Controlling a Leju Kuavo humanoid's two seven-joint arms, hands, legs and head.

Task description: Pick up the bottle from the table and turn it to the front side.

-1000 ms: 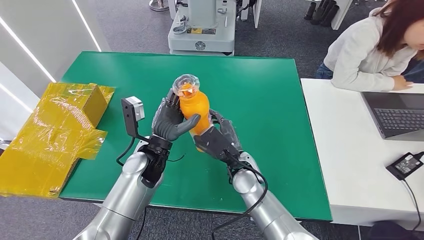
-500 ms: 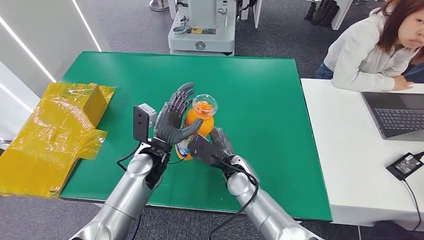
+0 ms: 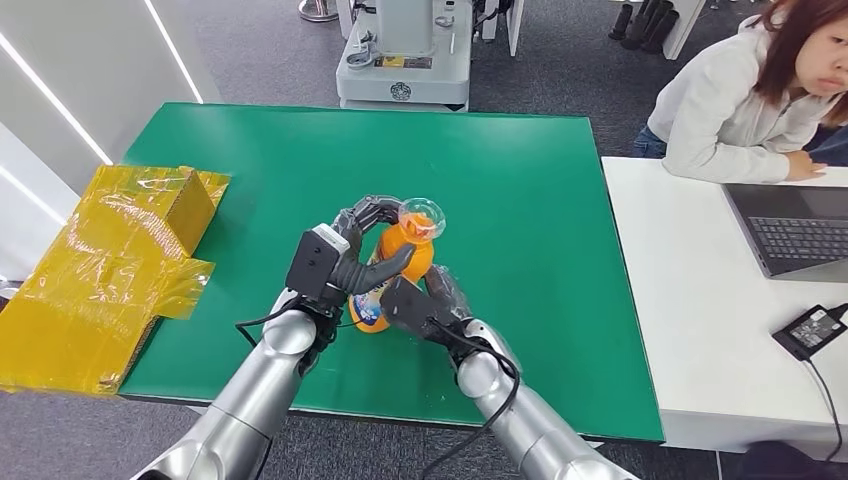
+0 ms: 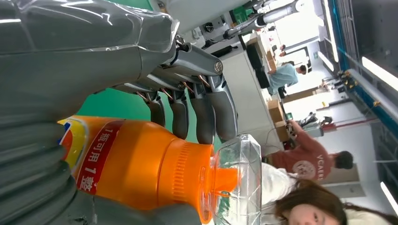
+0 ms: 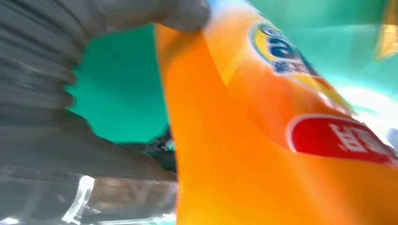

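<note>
The orange bottle (image 3: 412,250) with a clear cap (image 3: 421,217) is held over the green table (image 3: 540,200), cap pointing up and base low near the cloth. My left hand (image 3: 352,262) wraps its upper body, thumb across the near side and fingers (image 4: 206,112) curled over the far side. My right hand (image 3: 425,302) holds its lower part from the right. In the left wrist view the bottle (image 4: 141,164) shows a red label with white characters. Close up in the right wrist view, the bottle (image 5: 263,140) shows a blue-and-yellow logo and the red label.
A yellow film-wrapped box (image 3: 100,260) sits at the table's left edge. A white desk (image 3: 700,300) on the right carries a laptop (image 3: 790,225) and a power adapter (image 3: 810,330); a person (image 3: 740,90) sits at it. A grey machine (image 3: 405,50) stands beyond the far edge.
The bottle has come down from chest height towards the table and stayed roughly upright. My left hand's fingers, spread half a second ago, have curled around it. The right hand kept its hold and sank with it.
</note>
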